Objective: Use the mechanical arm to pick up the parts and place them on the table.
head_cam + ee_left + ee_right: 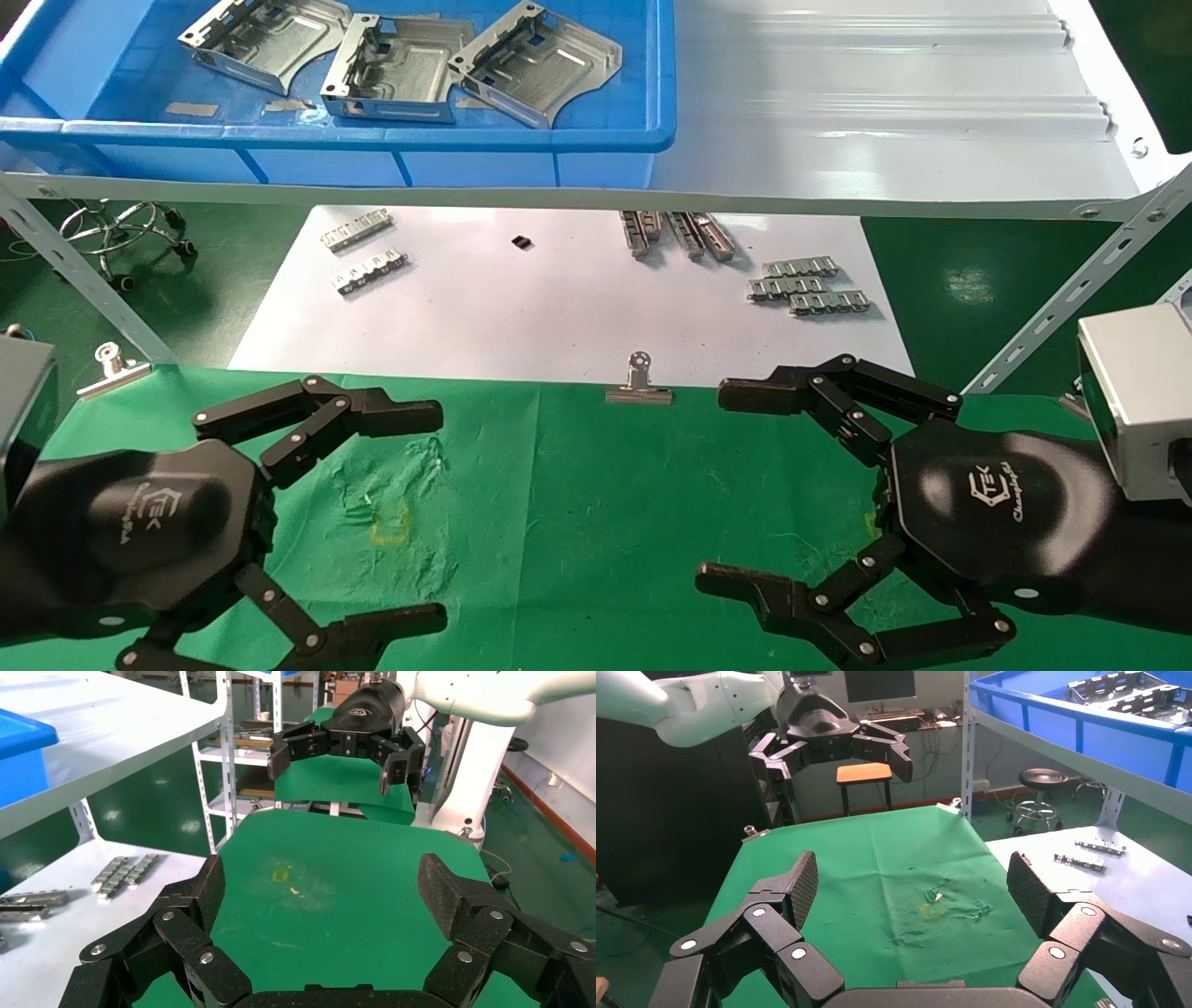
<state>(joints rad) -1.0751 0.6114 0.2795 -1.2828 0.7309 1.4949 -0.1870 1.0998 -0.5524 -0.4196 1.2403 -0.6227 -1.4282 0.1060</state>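
My left gripper point(424, 513) and right gripper point(712, 489) hover spread open and empty above the green worktop point(596, 522), facing each other. Three parts point(396, 65) lie beyond them in a blue bin point(615, 140) on the shelf point(885, 121), above a white sheet point(559, 308).

Right gripper point(912, 903), jaws apart, above table point(877, 860)

Glossy dark-green floor point(987, 280) with light glare, grey slotted-angle racking point(226, 755) holding shelves, a chrome-base swivel stool point(1037, 792) on castors, an orange-topped stool point(864, 775) beside a dark cabinet point(666, 811), white wall with red skirting point(555, 762) on the far side.
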